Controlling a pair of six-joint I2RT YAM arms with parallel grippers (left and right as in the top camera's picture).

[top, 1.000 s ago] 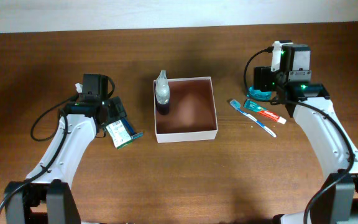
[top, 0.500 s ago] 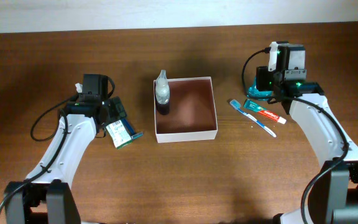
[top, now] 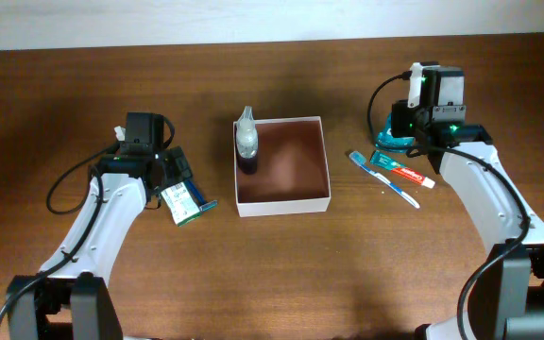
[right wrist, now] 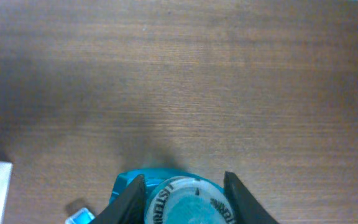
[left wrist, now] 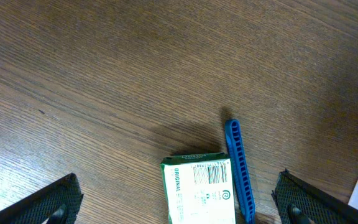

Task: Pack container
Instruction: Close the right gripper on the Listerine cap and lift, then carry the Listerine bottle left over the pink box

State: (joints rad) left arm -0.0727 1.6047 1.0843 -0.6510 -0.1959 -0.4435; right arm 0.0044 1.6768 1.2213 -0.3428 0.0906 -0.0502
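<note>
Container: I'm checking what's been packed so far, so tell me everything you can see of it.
The container is a square, shallow, open-topped box, white-walled with a reddish-brown inside, seemingly cardboard. It sits flat near the middle of the wooden table. A small clear bottle with a dark base sits at its rear left corner, apparently just inside; the rest of its floor is bare. Nothing else touches it.

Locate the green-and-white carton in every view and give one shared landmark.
Overhead: green-and-white carton lies left of the container, apart from it.
Left wrist: bottom centre, cut off by the lower edge.
Right wrist: not in it.
Shared landmark: the blue ridged strip along the carton's side.
</note>
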